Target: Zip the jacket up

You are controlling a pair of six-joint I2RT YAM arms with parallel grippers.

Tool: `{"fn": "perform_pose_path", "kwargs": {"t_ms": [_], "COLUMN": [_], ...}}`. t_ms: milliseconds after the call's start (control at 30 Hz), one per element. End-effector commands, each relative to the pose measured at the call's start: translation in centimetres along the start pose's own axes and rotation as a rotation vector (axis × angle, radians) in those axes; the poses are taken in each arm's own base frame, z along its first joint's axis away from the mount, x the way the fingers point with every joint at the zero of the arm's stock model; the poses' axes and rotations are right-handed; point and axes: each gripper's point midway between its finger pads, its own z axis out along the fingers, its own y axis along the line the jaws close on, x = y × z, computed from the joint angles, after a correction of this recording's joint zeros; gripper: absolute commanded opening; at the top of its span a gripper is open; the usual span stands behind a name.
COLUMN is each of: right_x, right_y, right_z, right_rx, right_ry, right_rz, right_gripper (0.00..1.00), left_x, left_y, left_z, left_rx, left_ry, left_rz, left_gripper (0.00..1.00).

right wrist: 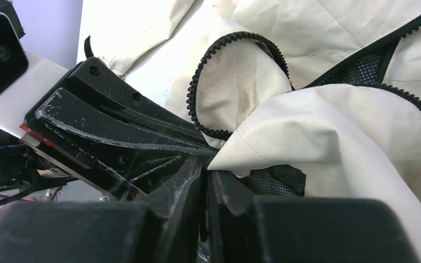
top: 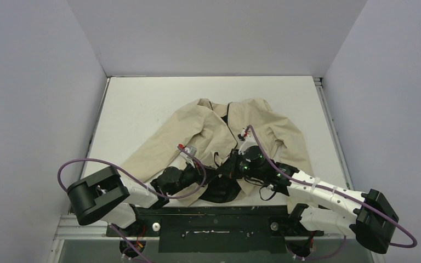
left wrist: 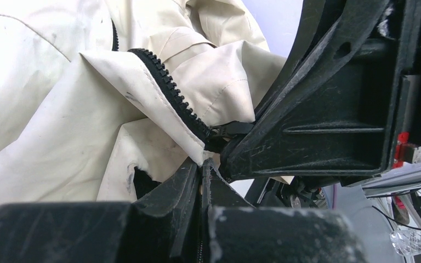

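Observation:
The beige jacket [top: 214, 126] lies face up on the white table [top: 142, 104], with its front open toward the collar. Both grippers meet at its lower front edge. My left gripper [top: 223, 171] [left wrist: 204, 164] is shut, pinching the beige hem just under the foot of the black zipper teeth [left wrist: 167, 82]. The zipper slider [left wrist: 219, 133] sits at the bottom of the teeth, and its pull tab runs in between the right gripper's fingers [left wrist: 307, 126]. My right gripper [top: 234, 160] [right wrist: 205, 164] is shut, a beige corner touching its tips. A loose row of teeth [right wrist: 193, 93] curls above.
Dark mesh lining [right wrist: 277, 178] shows under the lifted flap. The left gripper's black fingers [right wrist: 115, 131] crowd close on the right gripper's left. Purple cables [top: 87, 161] loop off both arms. A black rail [top: 214, 219] runs along the near table edge, and grey walls close in three sides.

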Motion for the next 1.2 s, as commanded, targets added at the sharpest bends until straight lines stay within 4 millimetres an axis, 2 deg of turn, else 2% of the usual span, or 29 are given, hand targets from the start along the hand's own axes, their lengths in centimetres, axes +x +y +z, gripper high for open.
{"fn": "perform_pose_path", "kwargs": {"t_ms": [0,133,233,500,633,733,900,1000,1100,1167], "right_x": [-5.3,-3.2,-2.1,-0.6,-0.5,0.3,3.4,5.3,6.0,5.7], "right_y": [2.4,1.4,0.7,-1.2,-1.3,-0.9,-0.6,-1.6,-1.8,-2.0], "right_z": [-1.2,-1.2,-1.2,-1.9,-3.0,-3.3,-2.8,-2.1,-1.4,-1.0], "right_rx": [-0.06,-0.074,-0.084,-0.006,0.015,-0.015,-0.089,-0.057,-0.069,-0.059], "right_ry": [-0.188,-0.13,-0.107,-0.052,-0.043,-0.014,0.02,-0.004,-0.014,-0.046], "right_rz": [-0.065,-0.068,-0.046,-0.048,-0.052,-0.018,-0.031,-0.116,-0.16,-0.176], "right_gripper": [0.12,0.34,0.42,0.45,0.39,0.36,0.38,0.43,0.44,0.44], "left_x": [3.1,3.3,3.5,3.5,3.4,3.3,3.0,3.0,3.0,3.1], "left_y": [0.6,0.7,0.7,0.6,0.7,0.7,0.6,0.6,0.7,0.8], "left_z": [-1.0,-0.9,-0.7,-0.5,-0.6,-0.6,-0.5,-0.4,-0.5,-0.7], "left_rx": [-0.018,-0.019,-0.017,-0.014,-0.018,-0.016,-0.017,-0.017,-0.022,-0.024], "left_ry": [0.123,0.132,0.145,0.141,0.134,0.128,0.117,0.113,0.112,0.113], "left_rz": [0.014,0.018,0.017,0.01,0.011,0.014,0.012,0.006,-0.001,-0.002], "left_gripper": [0.0,0.0,0.0,0.0,0.0,0.0,0.0,0.0,0.0,0.0]}}
